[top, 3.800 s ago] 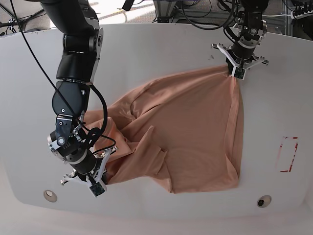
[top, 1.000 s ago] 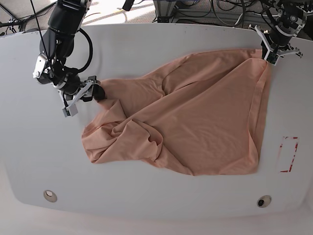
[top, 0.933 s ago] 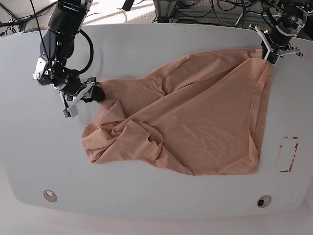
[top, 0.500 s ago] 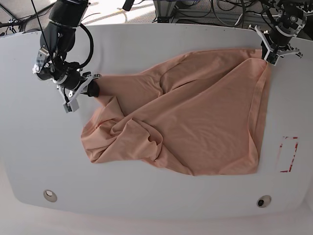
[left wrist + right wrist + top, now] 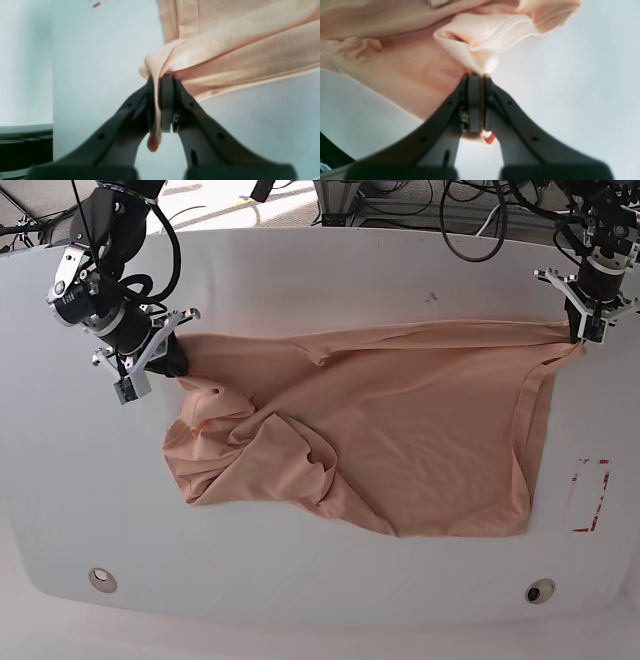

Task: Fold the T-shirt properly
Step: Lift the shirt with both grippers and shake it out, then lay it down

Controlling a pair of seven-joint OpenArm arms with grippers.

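The T-shirt (image 5: 380, 430) lies mid-counter (image 5: 330, 280), its far edge pulled taut, its other end bunched. The right gripper (image 5: 478, 75) and left gripper (image 5: 162, 77) each clamp a corner. Spreading seems unfinished; no fold is made yet.

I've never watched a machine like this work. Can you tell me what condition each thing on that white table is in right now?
Salmon-peach cotton T-shirt: unfolded, top edge stretched between both arms, left part bunched.
Left end effector: shut on a shirt corner.
Right end effector: shut on the shirt's other end.
White table: flat, with a red rectangle mark.
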